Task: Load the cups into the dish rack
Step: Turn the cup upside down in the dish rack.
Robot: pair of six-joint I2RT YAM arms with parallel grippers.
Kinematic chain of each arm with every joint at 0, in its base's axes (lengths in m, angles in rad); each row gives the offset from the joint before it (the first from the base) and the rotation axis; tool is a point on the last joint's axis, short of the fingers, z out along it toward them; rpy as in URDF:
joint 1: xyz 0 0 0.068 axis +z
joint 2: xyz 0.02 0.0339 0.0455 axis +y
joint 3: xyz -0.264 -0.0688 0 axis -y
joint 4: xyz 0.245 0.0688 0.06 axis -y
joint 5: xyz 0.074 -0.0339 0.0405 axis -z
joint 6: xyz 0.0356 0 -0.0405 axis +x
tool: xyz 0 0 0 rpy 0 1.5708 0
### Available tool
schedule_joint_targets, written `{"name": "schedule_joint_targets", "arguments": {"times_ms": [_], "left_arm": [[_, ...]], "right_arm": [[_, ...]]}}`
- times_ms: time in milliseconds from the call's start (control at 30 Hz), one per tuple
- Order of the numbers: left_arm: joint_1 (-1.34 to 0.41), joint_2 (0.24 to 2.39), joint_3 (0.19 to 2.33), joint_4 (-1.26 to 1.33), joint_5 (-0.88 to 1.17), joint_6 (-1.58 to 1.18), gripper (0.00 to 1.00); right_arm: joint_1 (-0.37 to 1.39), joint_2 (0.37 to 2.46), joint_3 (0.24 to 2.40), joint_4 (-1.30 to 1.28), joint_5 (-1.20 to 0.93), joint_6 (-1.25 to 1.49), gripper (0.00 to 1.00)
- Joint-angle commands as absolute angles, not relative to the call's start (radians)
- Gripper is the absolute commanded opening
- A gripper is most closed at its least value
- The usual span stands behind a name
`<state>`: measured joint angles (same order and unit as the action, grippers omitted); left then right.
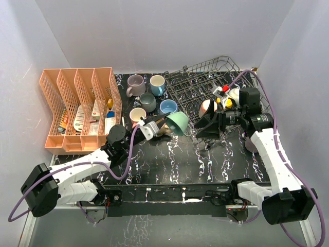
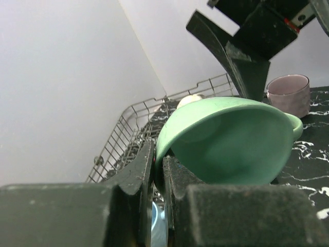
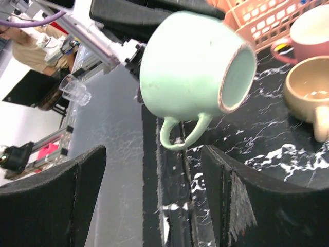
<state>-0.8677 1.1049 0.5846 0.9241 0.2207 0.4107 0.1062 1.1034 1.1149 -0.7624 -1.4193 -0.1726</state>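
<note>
Left gripper (image 1: pixel 160 125): my jaws pinched shut on the rim of the green cup (image 1: pixel 179 123); cup tipped on its side (raised off the table (image 1: pixel 169 159)).
Right gripper (image 1: pixel 204 127): my jaws spread wide, gripping nothing; green cup just ahead of them, apart from both fingers.
Dish rack (image 1: pixel 205 82): just behind my right gripper.
Other cups (image 1: pixel 149 100): standing beyond my left gripper.

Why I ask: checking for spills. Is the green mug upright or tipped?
Tipped. The left gripper holds the green mug by its rim, off the table, its mouth pointing sideways, not up.
</note>
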Motion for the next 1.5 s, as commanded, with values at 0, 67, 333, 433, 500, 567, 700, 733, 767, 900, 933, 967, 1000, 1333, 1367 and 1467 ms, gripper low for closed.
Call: {"name": "schedule_joint_targets", "arguments": {"times_ms": [0,67,333,433,500,567,700,733,767,900,933,967,1000,1333,1367,1467], "left_arm": [[-0.865,1.111,0.674,1.071,0.316,0.441,0.0],[-0.865,1.12,0.678,1.095,0.339,0.425,0.0],[-0.864,1.156,0.717,1.118,0.444,0.388,0.0],[-0.865,1.179,0.726,1.15,0.467,0.37,0.0],[-0.864,1.187,0.733,1.162,0.472,0.362,0.0],[-0.865,1.195,0.739,1.165,0.478,0.362,0.0],[-0.865,1.204,0.745,1.166,0.485,0.37,0.0],[-0.865,1.206,0.747,1.166,0.484,0.373,0.0],[-0.864,1.207,0.749,1.165,0.484,0.375,0.0],[-0.864,1.216,0.758,1.159,0.497,0.379,0.0],[-0.864,1.217,0.76,1.158,0.5,0.38,0.0],[-0.865,1.22,0.762,1.157,0.503,0.38,0.0],[-0.864,1.222,0.762,1.156,0.504,0.381,0.0],[-0.864,1.243,0.792,1.117,0.521,0.406,0.0],[-0.864,1.245,0.795,1.114,0.523,0.409,0.0],[-0.865,1.251,0.8,1.105,0.528,0.413,0.0]], "right_arm": [[0.133,1.03,1.033,-0.388,-1.429,0.24,0.77],[0.143,1.011,1.013,-0.334,-1.411,0.307,0.77],[0.189,1.011,0.998,-0.324,-1.392,0.37,0.75],[0.203,1.005,0.976,-0.278,-1.381,0.421,0.74],[0.208,1.006,0.964,-0.257,-1.379,0.452,0.72],[0.214,1.005,0.953,-0.24,-1.381,0.477,0.67],[0.223,1.005,0.952,-0.231,-1.398,0.486,0.59],[0.225,1.005,0.952,-0.23,-1.403,0.486,0.58],[0.226,1.003,0.95,-0.229,-1.407,0.486,0.56],[0.232,0.997,0.937,-0.219,-1.421,0.493,0.5],[0.233,0.997,0.933,-0.214,-1.422,0.497,0.49],[0.234,0.996,0.929,-0.207,-1.424,0.503,0.49],[0.234,0.995,0.928,-0.201,-1.425,0.506,0.49],[0.238,0.995,0.888,-0.141,-1.444,0.566,0.42],[0.24,0.996,0.884,-0.131,-1.446,0.577,0.39],[0.241,0.996,0.867,-0.08,-1.454,0.622,0.27]]}}
